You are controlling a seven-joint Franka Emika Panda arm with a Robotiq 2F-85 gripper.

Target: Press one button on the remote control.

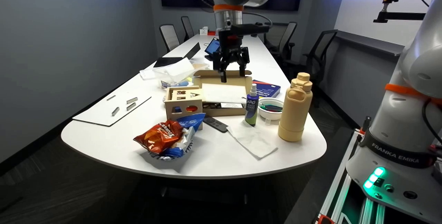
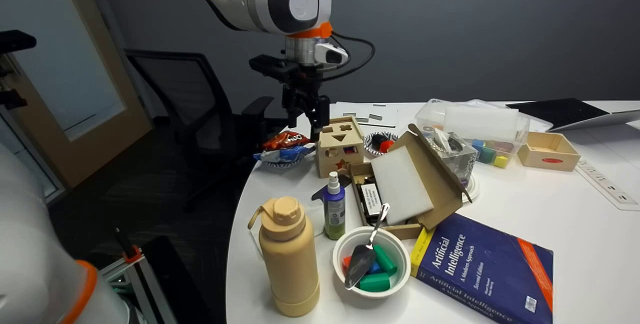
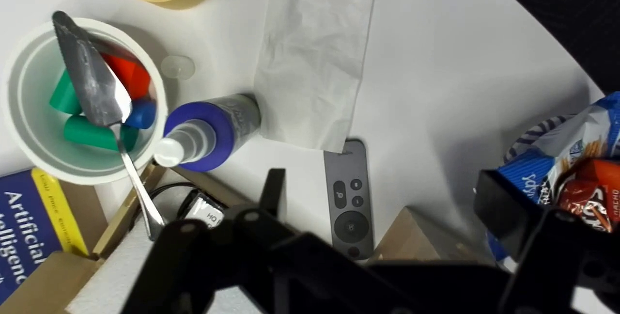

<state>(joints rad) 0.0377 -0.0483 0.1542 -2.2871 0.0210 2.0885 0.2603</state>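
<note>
The remote control is a slim dark grey bar with several dark buttons and a large round pad. It lies flat on the white table, one end under a white napkin. It shows in an exterior view between the wooden shape box and the napkin, and is partly hidden behind the spray bottle in an exterior view. My gripper is open and empty, well above the table. In the wrist view the remote lies between the fingers, nearer the left one. The gripper also shows in both exterior views.
The wooden shape box stands beside the remote. A purple spray bottle, a tan bottle, a white bowl with blocks and a server, an open cardboard box, and a snack bowl with chip bags stand around it.
</note>
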